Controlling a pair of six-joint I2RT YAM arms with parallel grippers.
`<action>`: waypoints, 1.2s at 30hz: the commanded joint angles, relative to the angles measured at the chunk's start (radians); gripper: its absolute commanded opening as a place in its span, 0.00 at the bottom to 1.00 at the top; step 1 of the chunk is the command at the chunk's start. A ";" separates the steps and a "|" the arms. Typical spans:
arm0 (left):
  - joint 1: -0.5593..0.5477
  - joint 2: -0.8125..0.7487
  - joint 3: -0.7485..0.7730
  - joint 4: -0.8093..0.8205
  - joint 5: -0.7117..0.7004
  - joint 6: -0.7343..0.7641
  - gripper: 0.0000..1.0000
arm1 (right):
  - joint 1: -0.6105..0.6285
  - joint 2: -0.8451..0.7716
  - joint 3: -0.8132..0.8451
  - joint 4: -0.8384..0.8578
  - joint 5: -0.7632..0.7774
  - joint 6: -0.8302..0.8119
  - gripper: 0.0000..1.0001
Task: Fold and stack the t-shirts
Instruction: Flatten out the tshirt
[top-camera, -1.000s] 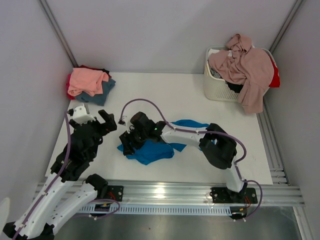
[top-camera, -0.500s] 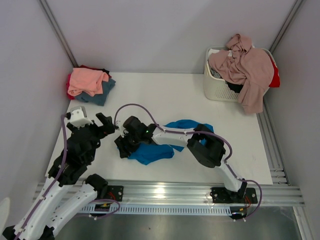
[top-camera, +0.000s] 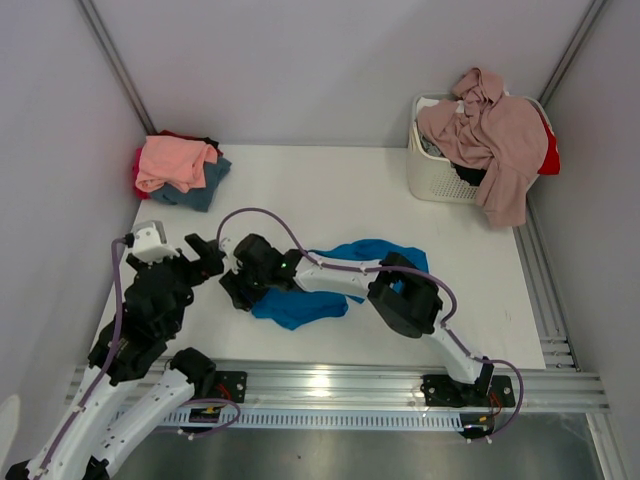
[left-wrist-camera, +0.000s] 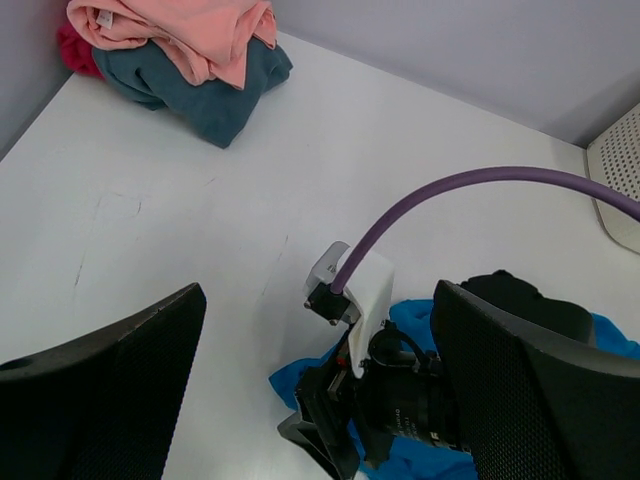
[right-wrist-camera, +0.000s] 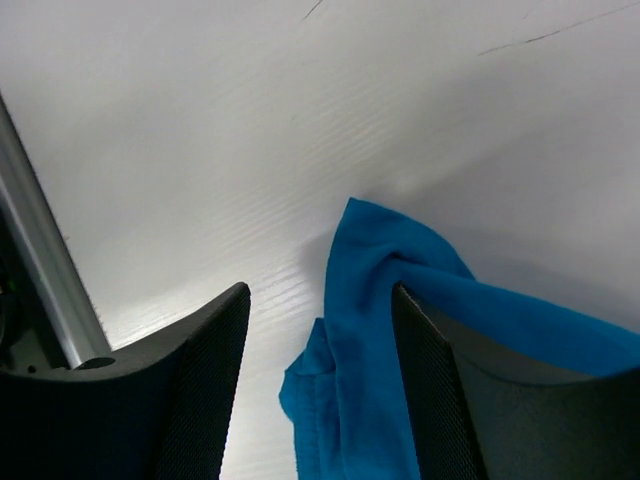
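The bright blue t-shirt (top-camera: 305, 305) lies rumpled on the tabletop (top-camera: 330, 200), near its front edge. The right jaws sit low at the shirt's left edge, partly open. They straddle a bunched corner without clamping it. The left jaws hang just beside them, spread wide and empty. To my eye, the pinch should close only once that corner sits deep between the jaws, then draw outward to flatten the cloth. The right wrist view alone shows the corner between the jaws. Overhead and the left wrist view show the folded stack (top-camera: 180, 165) and the basket (top-camera: 435, 175).
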 joint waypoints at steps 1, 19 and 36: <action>0.008 -0.008 -0.009 -0.009 0.006 -0.005 0.99 | 0.015 0.037 0.053 -0.002 0.083 -0.042 0.62; 0.008 0.002 -0.020 0.034 0.015 0.041 0.99 | 0.018 0.058 0.035 -0.022 0.276 -0.026 0.00; 0.009 0.118 -0.061 0.159 0.108 -0.045 0.99 | -0.045 -0.670 -0.154 -0.118 1.194 -0.189 0.00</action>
